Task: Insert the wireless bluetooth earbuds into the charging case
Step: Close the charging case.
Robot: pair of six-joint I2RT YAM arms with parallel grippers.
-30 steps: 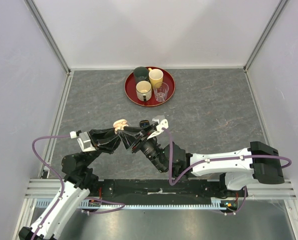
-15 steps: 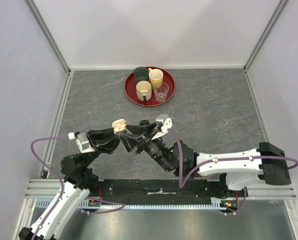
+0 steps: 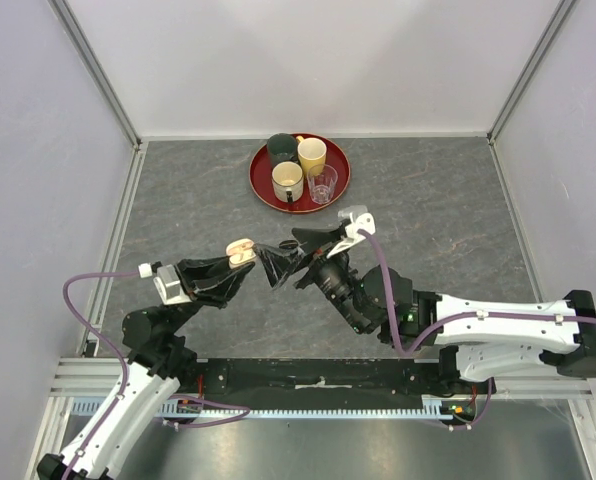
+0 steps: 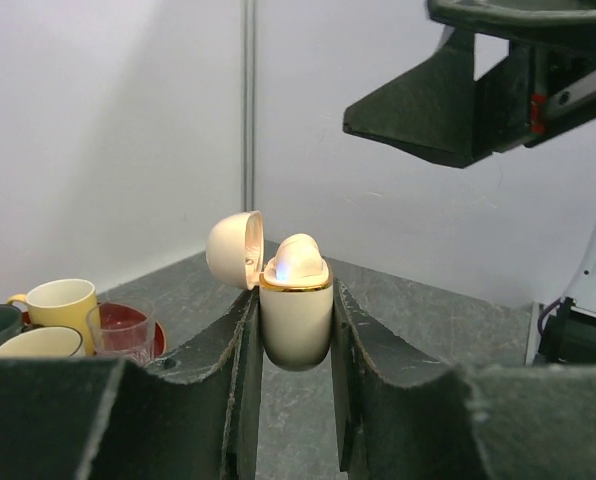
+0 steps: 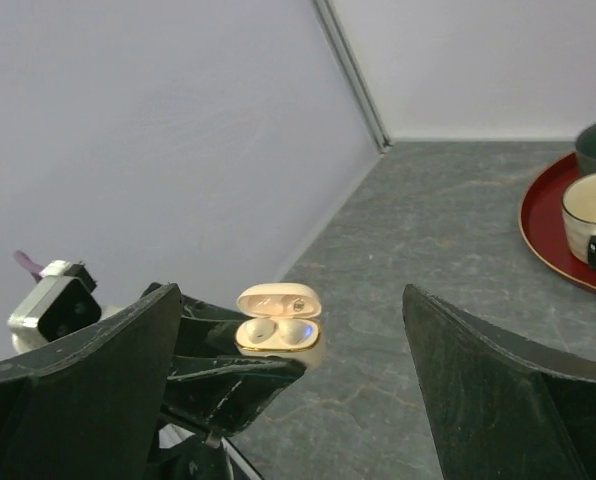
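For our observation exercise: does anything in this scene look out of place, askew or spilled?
Nothing stands out. The cream charging case sits upright in the left gripper, lid open; the right gripper is open and empty; the cups stand upright on the red tray.

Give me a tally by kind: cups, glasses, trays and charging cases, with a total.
Cups: 3 (dark green cup, yellow cup, cream cup)
Clear glass: 1
Red tray: 1
Charging case: 1
Total: 6
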